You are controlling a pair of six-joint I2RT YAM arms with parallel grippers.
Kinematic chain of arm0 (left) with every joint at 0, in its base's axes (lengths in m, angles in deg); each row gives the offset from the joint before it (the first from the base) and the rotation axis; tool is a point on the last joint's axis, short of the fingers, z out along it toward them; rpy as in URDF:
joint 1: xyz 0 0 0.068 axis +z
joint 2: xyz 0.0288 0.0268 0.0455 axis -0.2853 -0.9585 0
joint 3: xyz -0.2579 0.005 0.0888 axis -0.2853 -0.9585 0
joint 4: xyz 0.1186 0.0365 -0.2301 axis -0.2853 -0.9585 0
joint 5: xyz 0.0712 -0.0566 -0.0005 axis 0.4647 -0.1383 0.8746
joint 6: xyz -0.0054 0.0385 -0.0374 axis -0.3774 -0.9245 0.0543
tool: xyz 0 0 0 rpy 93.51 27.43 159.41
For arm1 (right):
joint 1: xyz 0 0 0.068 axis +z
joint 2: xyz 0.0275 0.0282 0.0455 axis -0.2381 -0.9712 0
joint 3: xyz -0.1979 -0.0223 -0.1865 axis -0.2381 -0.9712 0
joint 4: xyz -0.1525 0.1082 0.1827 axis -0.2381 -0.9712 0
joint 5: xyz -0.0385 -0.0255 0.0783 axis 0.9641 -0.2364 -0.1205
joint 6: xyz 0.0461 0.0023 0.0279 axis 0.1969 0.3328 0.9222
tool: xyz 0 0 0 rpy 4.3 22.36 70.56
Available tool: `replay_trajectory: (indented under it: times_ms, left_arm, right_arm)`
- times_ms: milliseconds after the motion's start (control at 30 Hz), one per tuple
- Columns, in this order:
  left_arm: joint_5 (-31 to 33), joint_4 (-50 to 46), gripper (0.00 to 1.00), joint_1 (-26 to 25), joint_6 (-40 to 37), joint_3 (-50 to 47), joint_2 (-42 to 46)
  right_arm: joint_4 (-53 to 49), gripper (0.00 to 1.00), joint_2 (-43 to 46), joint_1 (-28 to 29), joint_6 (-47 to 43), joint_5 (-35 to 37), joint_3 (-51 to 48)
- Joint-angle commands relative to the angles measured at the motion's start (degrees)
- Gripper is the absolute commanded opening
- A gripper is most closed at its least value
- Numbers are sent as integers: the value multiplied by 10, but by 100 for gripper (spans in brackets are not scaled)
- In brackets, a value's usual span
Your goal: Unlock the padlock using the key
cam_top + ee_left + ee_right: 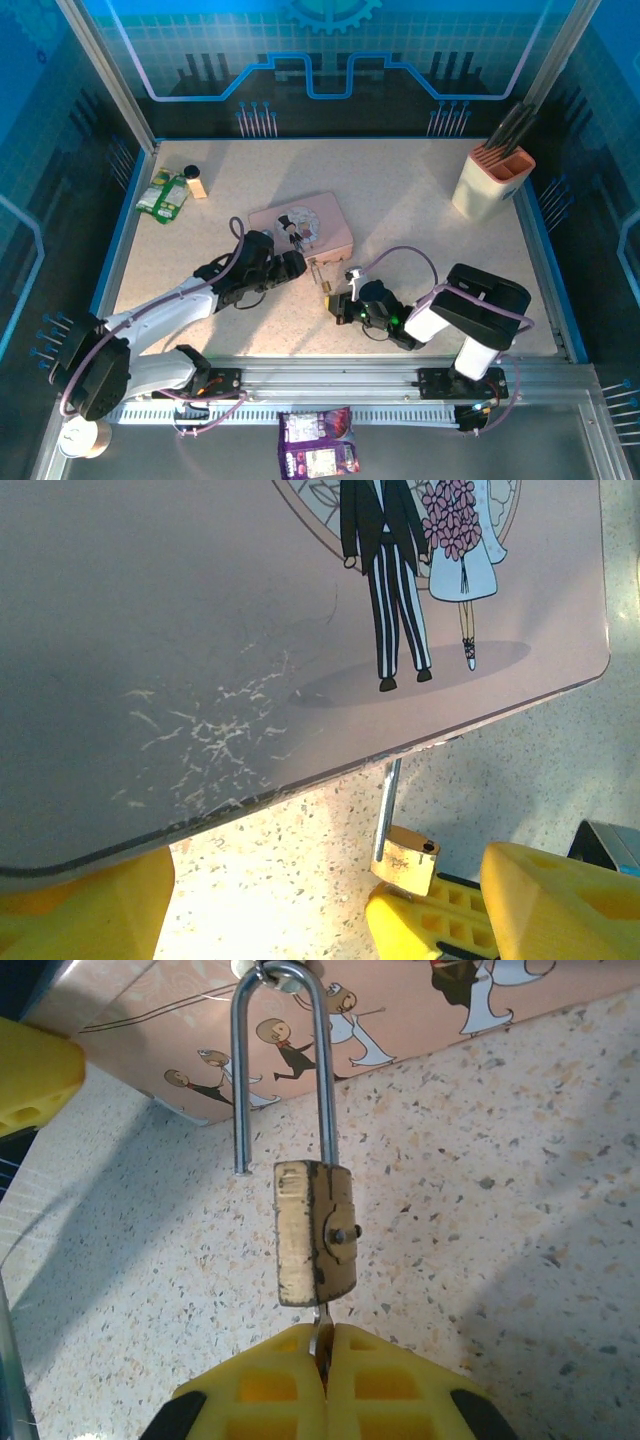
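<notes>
**Friend:** Right wrist view first. What do you have there?

**Me:** My right gripper (325, 1345) is pinched tight on the key (320, 1322). The key sticks up into the bottom of the padlock (315, 1230).

**Friend:** Is the lock open?

**Me:** I think so. One leg of the loop (240, 1090) hangs free beside the gold body, not inside it. So the turning part looks done to me.

**Friend:** Where is the lock?

**Me:** It is over the table (500, 1210), between my fingers and the pink box (150, 1040). The top of the loop is hooked onto the front of the box.

**Friend:** And your other hand?

**Me:** My left gripper (292, 265) is at the near edge of the box. Its yellow fingers (80, 910) are spread wide, one far to each side. I cannot tell if they touch the box.

**Friend:** What is left to do?

**Me:** Maybe nothing for the unlocking. The lock is not off the box yet, and the key is in it.
</notes>
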Motion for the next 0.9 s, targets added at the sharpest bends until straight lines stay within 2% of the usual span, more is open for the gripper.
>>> replay_trajectory:
  times_ms: [0,500,667,800,867]
  left_arm:
    - [45,-22,82,12,-36,10,18]
    - [67,-52,84,11,-49,34,13]
    - [127,-101,85,13,-72,52,42]
    - [135,-116,86,32,-87,60,45]
    - [128,-110,87,46,-91,60,36]
  right_arm:
    - [-5,0,-21,-9,39,-15,-16]
    - [64,0,-80,-27,96,-34,-30]
    - [38,0,-60,-29,86,-35,-25]
    - [-8,19,-39,-32,88,-31,-22]
    - [-25,25,-30,-37,89,-33,-22]
